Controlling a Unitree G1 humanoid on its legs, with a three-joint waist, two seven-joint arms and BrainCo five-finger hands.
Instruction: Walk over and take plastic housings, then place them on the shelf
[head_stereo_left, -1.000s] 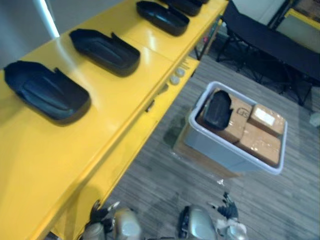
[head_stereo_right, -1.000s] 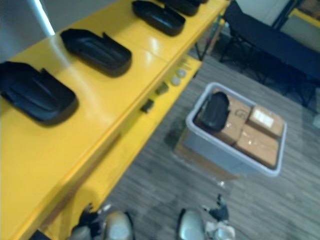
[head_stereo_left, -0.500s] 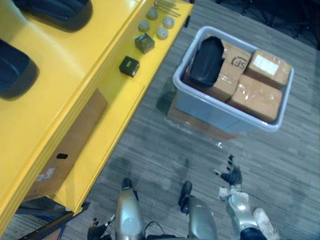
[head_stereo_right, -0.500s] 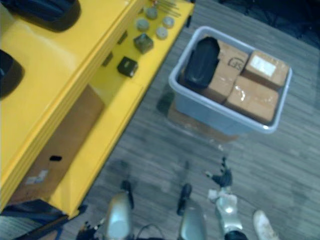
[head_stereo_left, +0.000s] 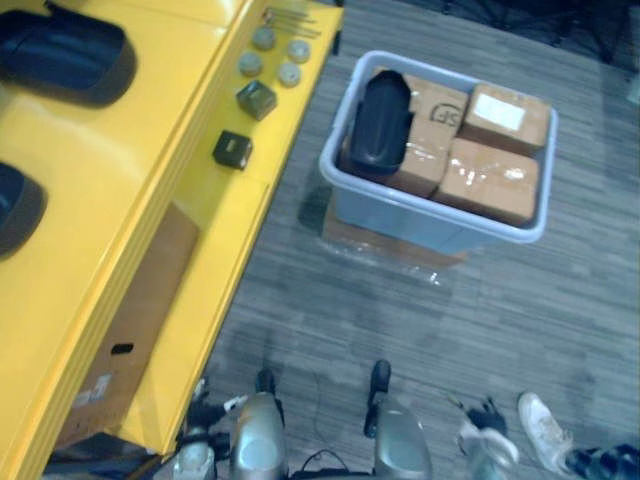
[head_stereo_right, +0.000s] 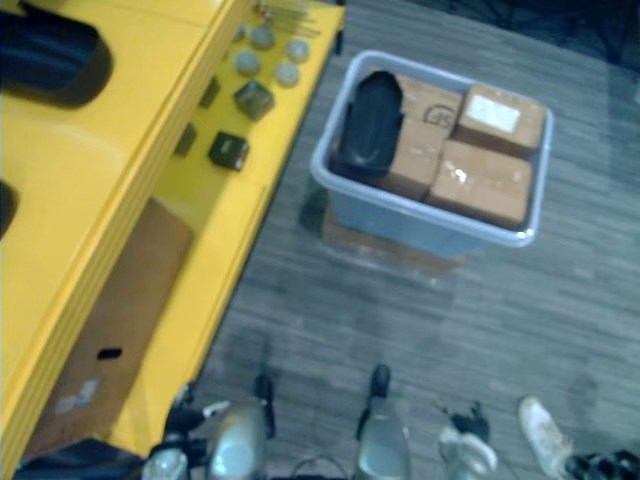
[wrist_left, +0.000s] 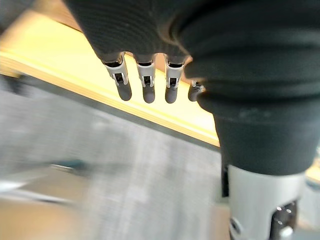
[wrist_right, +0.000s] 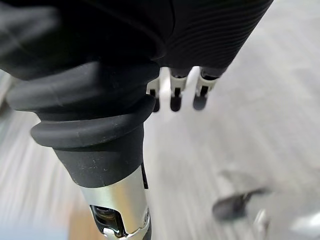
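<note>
The left hand hangs with its fingers straight and loose, holding nothing, close by the yellow edge of the shelf. The right hand is just as relaxed and empty, its fingertips pointing down at the grey plank floor. In the head views it sits lower than half a second ago, when it was lifted with the fingers spread.

A person's white shoe stands on the floor just beside the right hand. Further out on the floor is the pale grey bin. It has slid a little up and left in the picture since the earlier frame, as has everything else, so the camera has swung rather than the bin. Its contents lie as before: one black plastic housing leans at the bin's left end against three cardboard boxes.

On the shelf's top lie a second housing and a third housing, well apart, neither now showing whole. The lower ledge carries two dark cubes and four round discs. A brown carton sits underneath.
</note>
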